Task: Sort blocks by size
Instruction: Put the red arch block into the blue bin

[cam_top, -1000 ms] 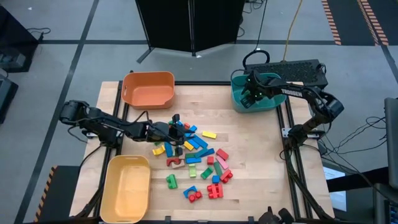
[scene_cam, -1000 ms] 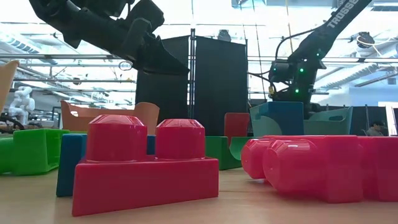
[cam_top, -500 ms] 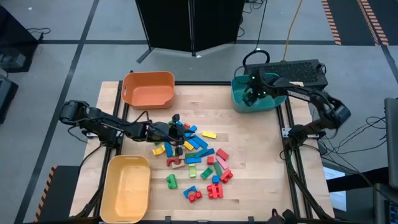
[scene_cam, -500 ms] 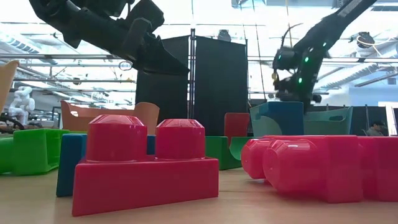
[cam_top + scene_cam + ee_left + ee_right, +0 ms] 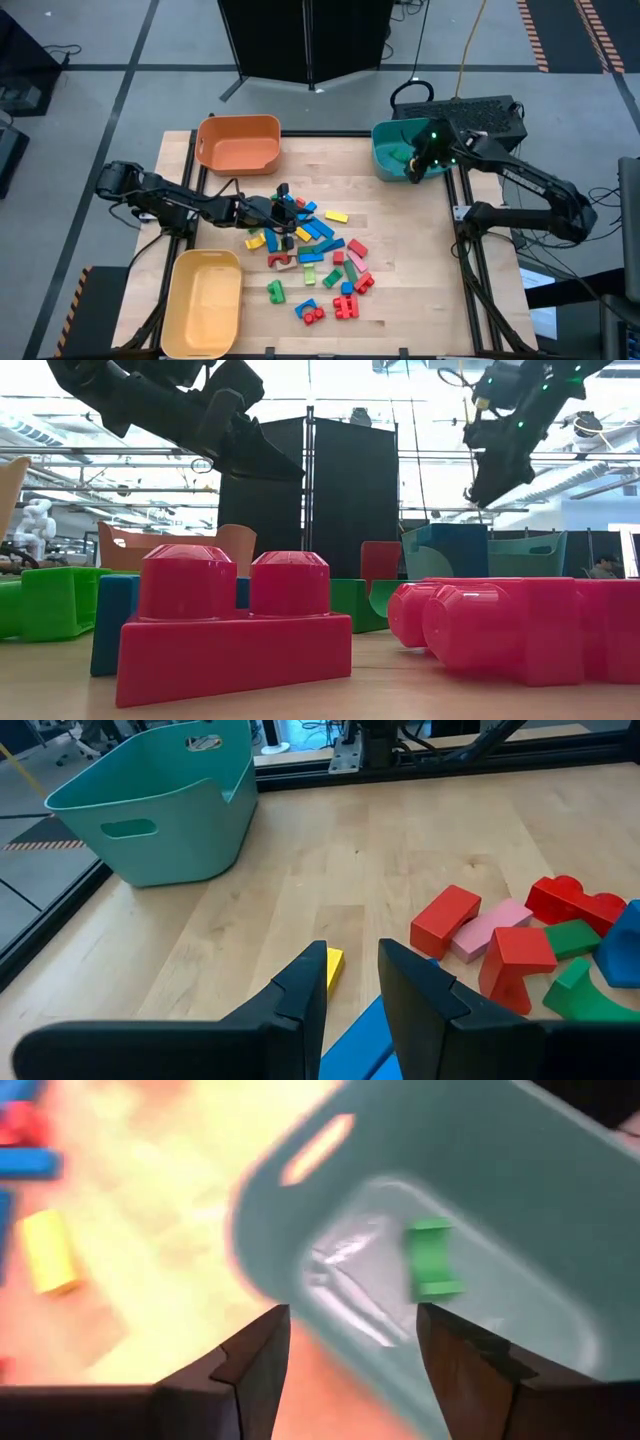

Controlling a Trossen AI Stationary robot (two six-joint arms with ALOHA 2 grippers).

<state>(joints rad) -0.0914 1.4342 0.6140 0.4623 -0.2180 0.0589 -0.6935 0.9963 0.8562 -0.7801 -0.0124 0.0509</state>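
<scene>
The blocks (image 5: 315, 255) lie in a loose pile on the middle of the wooden table, red, blue, green, yellow and pink. My left gripper (image 5: 282, 207) hangs low over the pile's far left part. Its fingers (image 5: 350, 990) stand a little apart, with a yellow block (image 5: 334, 963) and a blue bar (image 5: 360, 1040) showing past them. My right gripper (image 5: 416, 166) is open and raised over the near right part of the teal bin (image 5: 390, 135). One green block (image 5: 432, 1260) lies on that bin's floor.
An orange bin (image 5: 238, 143) stands at the far left of the table. A yellow bin (image 5: 205, 300) stands at the near left. There is bare wood between the pile and the teal bin (image 5: 160, 810), and along the table's right side.
My right gripper has risen out of the teal bin and drawn back toward the table's right edge, tipping less steeply downward. My left gripper and the pile of blocks have kept still.
</scene>
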